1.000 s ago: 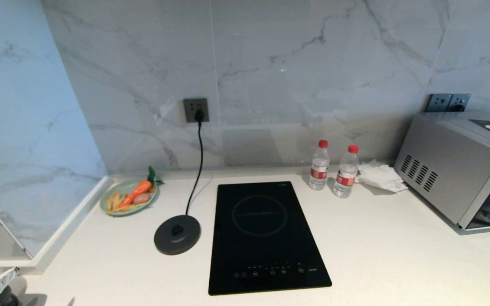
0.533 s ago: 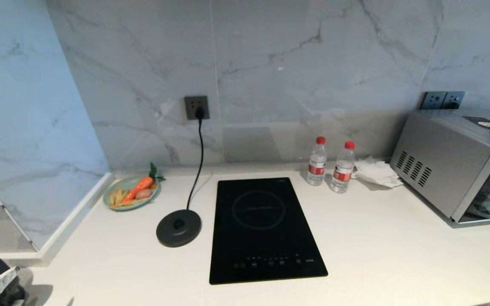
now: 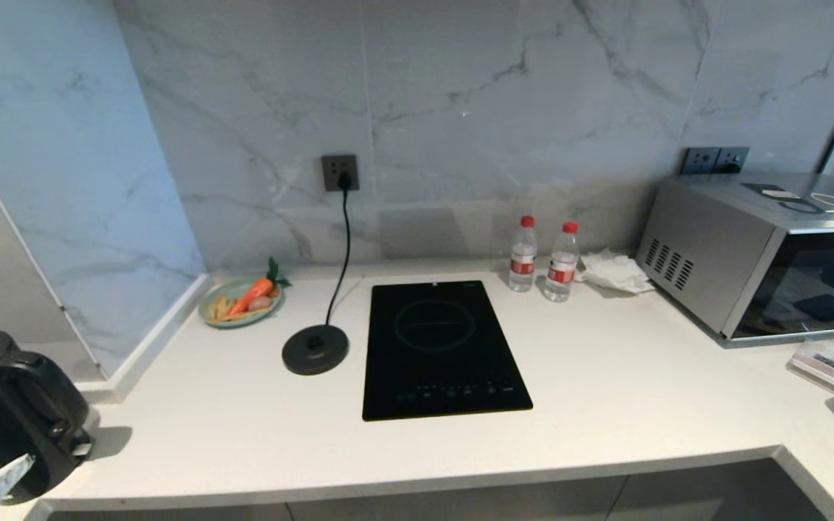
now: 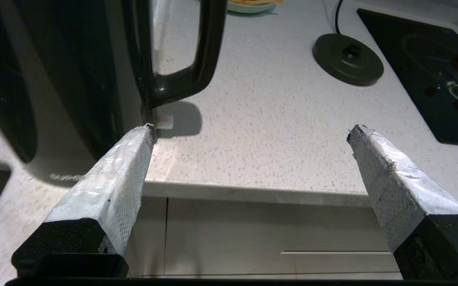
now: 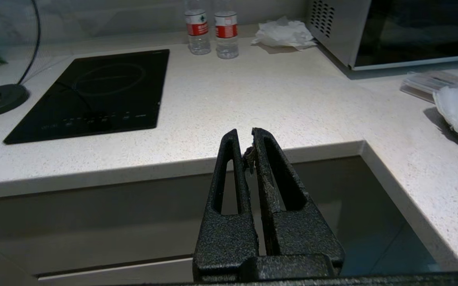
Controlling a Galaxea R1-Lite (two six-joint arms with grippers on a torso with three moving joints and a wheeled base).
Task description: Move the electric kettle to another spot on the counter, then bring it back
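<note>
The electric kettle [image 3: 4,405], glossy black with a loop handle [image 4: 209,47], stands at the counter's [image 3: 641,376] front left corner, off its base. My left gripper [image 4: 251,129] is open just in front of the counter's edge, beside the kettle. One taped fingertip [image 4: 133,151] is close to the kettle's foot below the handle, and nothing lies between the fingers. That fingertip [image 3: 4,470] also shows in the head view's lower left corner. My right gripper [image 5: 245,135] is shut and empty, held before the counter's front edge.
The corded base disc [image 3: 315,349] lies left of the black hob [image 3: 439,347]. A plate of toy food [image 3: 243,302] sits at the back left. Two water bottles [image 3: 541,257], crumpled tissue [image 3: 612,271] and a microwave [image 3: 750,253] stand at the back right.
The head camera has drawn back and turned, so the whole scene shrank and shifted. The kettle and the counter's front edge have come into view. The things themselves have not moved.
</note>
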